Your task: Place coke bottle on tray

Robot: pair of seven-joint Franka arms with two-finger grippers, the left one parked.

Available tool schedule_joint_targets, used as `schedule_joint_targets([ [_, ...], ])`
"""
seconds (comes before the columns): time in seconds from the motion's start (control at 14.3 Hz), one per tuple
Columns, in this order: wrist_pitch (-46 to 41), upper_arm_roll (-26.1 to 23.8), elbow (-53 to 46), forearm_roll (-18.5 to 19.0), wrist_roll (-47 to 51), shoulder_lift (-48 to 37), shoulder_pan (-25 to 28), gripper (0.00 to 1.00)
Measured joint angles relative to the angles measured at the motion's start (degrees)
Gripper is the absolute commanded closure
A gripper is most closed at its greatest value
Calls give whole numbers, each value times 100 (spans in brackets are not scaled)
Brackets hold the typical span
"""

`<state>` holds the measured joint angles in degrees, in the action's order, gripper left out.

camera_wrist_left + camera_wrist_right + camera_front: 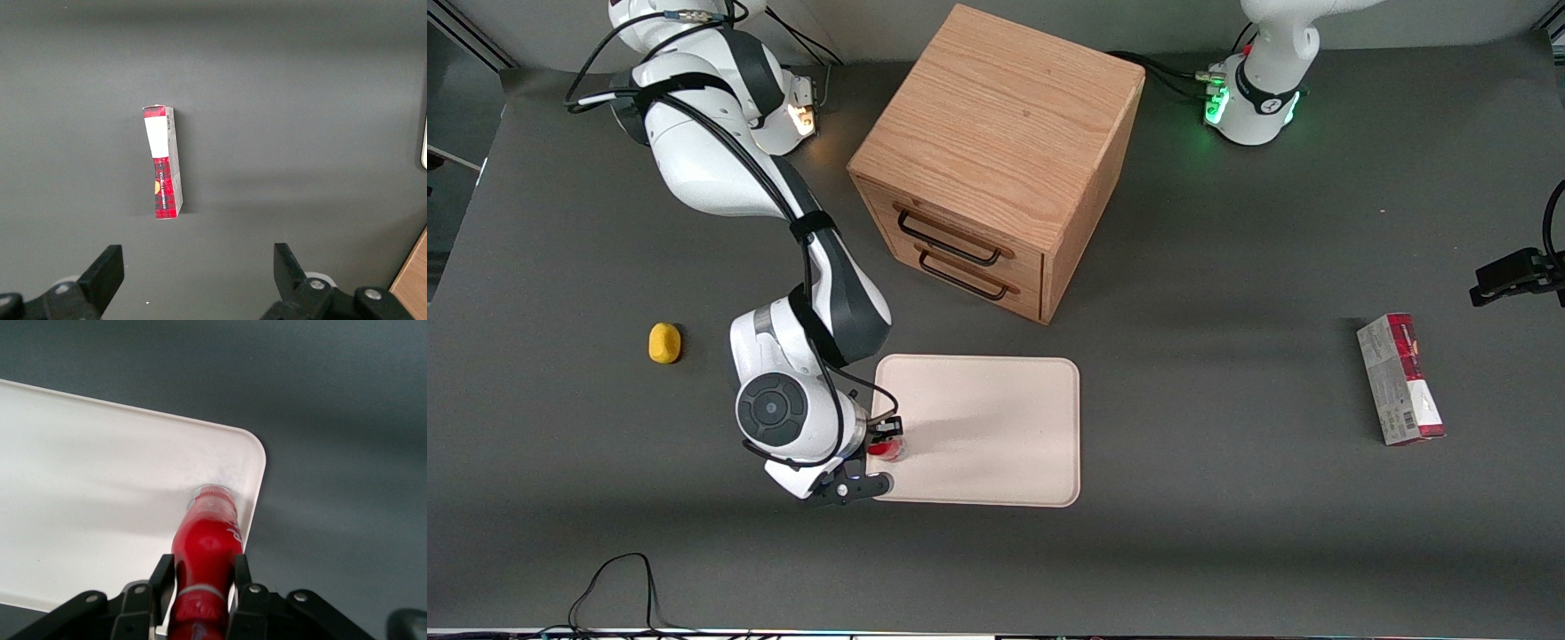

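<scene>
Black two-finger gripper [203, 577] clamped on small red plastic coke bottle [208, 543], clear base on cream-white rectangular tray [996, 418] near corner rim; bare tray surface beside it.

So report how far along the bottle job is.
Done: the gripper has the coke bottle clamped between its jaws and over the tray, near the tray's corner toward the working arm's end. In hand: bottle's clear base sits at the tray surface; contact unclear. Left: open the jaws and withdraw.
</scene>
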<state>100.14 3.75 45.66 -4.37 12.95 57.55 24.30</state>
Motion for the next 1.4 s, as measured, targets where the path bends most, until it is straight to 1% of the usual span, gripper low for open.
schedule_joint_targets([
  [0.42, -91, 26, -89, 7, 1, -80, -2, 0],
  [0.63, -728, 41, -198, 24, 1, -419, -11, 0],
  [0.91, -1890, 62, -233, 64, 1, -1235, -57, 0],
  [1.05, -2345, 176, -182, 70, 1, -1587, -102, 0],
  [1.12, -2428, 250, -65, 70, 1, -1779, -128, 0],
  [1.26, -2421, 330, 468, 74, 0, -2281, -224, 0],
  [1.4, -2049, 336, 1386, 77, 0, -2949, -425, 0],
])
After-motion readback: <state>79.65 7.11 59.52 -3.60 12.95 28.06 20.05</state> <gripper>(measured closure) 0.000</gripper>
